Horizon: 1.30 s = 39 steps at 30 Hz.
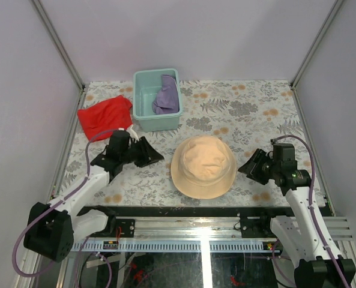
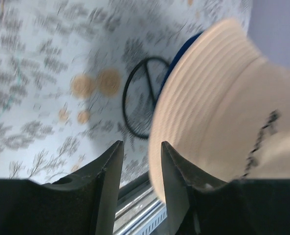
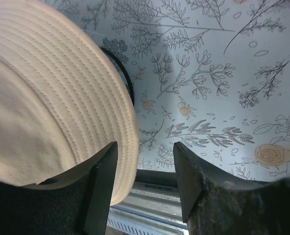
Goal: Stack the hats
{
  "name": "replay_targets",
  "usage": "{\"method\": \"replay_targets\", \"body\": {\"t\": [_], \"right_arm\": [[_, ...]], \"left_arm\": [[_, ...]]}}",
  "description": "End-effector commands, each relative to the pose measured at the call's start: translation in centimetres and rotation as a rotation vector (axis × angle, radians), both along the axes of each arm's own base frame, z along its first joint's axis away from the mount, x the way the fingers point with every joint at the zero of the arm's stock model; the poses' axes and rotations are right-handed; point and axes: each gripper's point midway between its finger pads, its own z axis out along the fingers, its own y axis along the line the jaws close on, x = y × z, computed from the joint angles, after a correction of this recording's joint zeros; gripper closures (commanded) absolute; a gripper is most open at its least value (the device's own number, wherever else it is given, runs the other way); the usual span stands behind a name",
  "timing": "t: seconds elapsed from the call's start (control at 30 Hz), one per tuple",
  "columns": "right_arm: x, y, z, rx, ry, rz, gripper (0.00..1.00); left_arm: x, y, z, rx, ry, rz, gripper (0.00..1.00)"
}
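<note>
Okay, starting at the left edge: the red cloth (image 1: pixel 104 117) lies toward the far-left corner, not my concern. My left gripper (image 1: pixel 152 155) hovers low in front of it, forearm reaching in from the near-left corner, fingers aimed at the tan hat (image 1: pixel 203 166). Its jaws stand a little apart with nothing between them.

Along the far edge, the lavender hat (image 1: pixel 165 96) sits crumpled in the bin (image 1: pixel 143 78), and I judge it's the next one to fetch. I'd send the left arm, pinch a fold of brim rather than the crown, lift clear of the bin wall and set it down centred.

The tan hat rests mid-desk toward the near edge, crown up. My left wrist view shows a dark blue hat (image 2: pixel 184 54) peeking out beneath its brim. I can't see a teal one.

The right gripper (image 1: pixel 251 166) waits just beside the brim, arm rising from the near-right corner, jaws wide and gripping nothing.
</note>
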Motion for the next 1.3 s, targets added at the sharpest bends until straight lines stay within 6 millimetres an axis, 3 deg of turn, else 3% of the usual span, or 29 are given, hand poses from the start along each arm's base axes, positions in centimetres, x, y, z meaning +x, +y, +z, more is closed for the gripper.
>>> {"method": "replay_targets", "body": {"t": [0.0,0.2,0.33,0.43,0.83,1.17,1.27], "right_arm": [[0.4,-0.9,2.1,-0.047,-0.049,-0.028,0.46],[0.1,0.1,2.7,0.004,-0.027,0.019,0.53],[-0.5,0.9,2.9,0.05,0.001,0.03,0.48],[-0.8,1.0,2.9,0.069,0.008,0.018,0.45],[0.7,1.3,3.9,0.091,0.011,-0.005,0.44],[1.4,1.3,3.2,0.104,0.022,-0.037,0.44],[1.4,1.3,3.0,0.108,0.025,-0.04,0.44]], "left_arm": [[4.2,-1.0,3.0,-0.002,-0.074,-0.021,0.64],[8.4,-4.8,4.2,-0.062,-0.091,-0.207,0.73],[10.5,-6.4,5.2,-0.082,-0.124,-0.28,0.72],[11.2,-6.8,4.6,-0.079,-0.122,-0.302,0.71],[11.6,-8.4,1.4,-0.142,-0.06,-0.419,0.7],[10.3,-9.2,2.7,-0.234,-0.051,-0.499,0.7],[9.6,-9.1,2.6,-0.255,-0.039,-0.507,0.8]]}}
